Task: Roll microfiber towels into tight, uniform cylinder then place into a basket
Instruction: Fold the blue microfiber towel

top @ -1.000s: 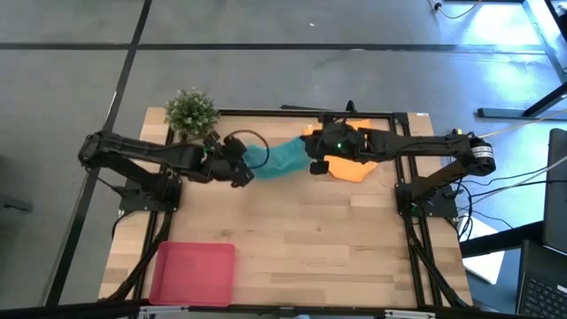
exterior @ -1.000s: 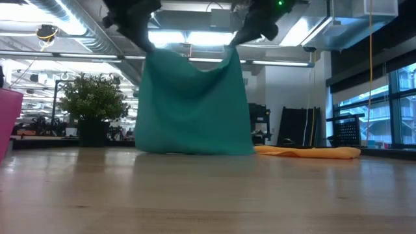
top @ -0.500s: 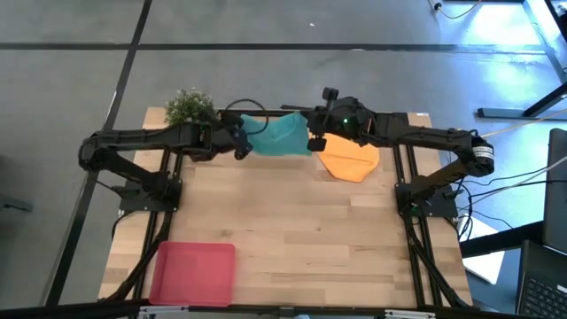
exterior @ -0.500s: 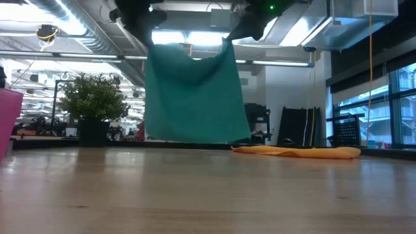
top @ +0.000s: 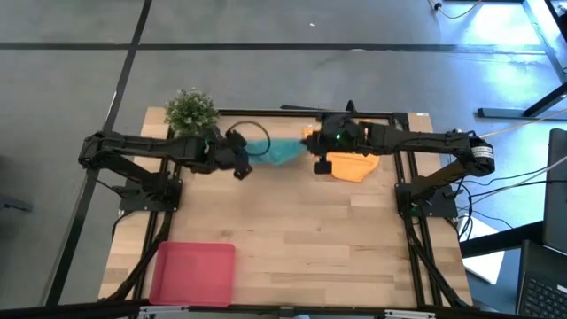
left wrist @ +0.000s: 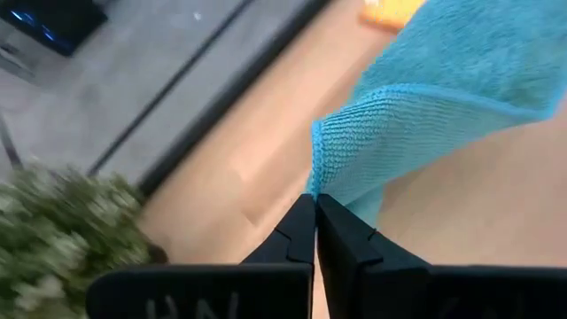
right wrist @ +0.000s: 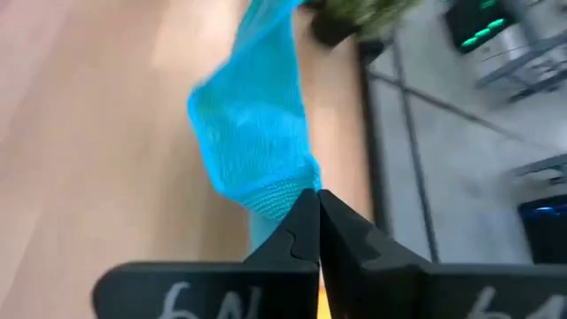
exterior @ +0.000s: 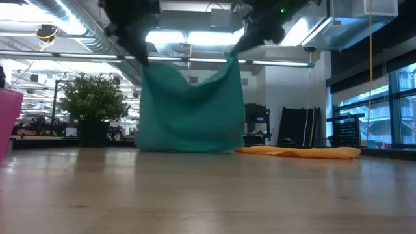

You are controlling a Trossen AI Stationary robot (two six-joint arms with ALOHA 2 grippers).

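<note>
Low view | soft teal microfiber towel (exterior: 190, 107) hangs between left claw (exterior: 138, 53) and right claw (exterior: 235, 51) | both pinch upper corners, spreading it for laying flat

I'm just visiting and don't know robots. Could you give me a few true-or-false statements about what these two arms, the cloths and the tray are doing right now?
1. Both grippers are pinching the teal towel, the left gripper at one corner and the right gripper at another. True.
2. The teal towel lies flat on the table. False: it hangs between the arms, only its lower edge about at the tabletop.
3. The orange towel is in the red tray. False: it lies on the table under the right arm.
4. The red tray holds no towel. True.
5. The potted plant stands beside the tray. False: it stands at the opposite edge of the table.
</note>
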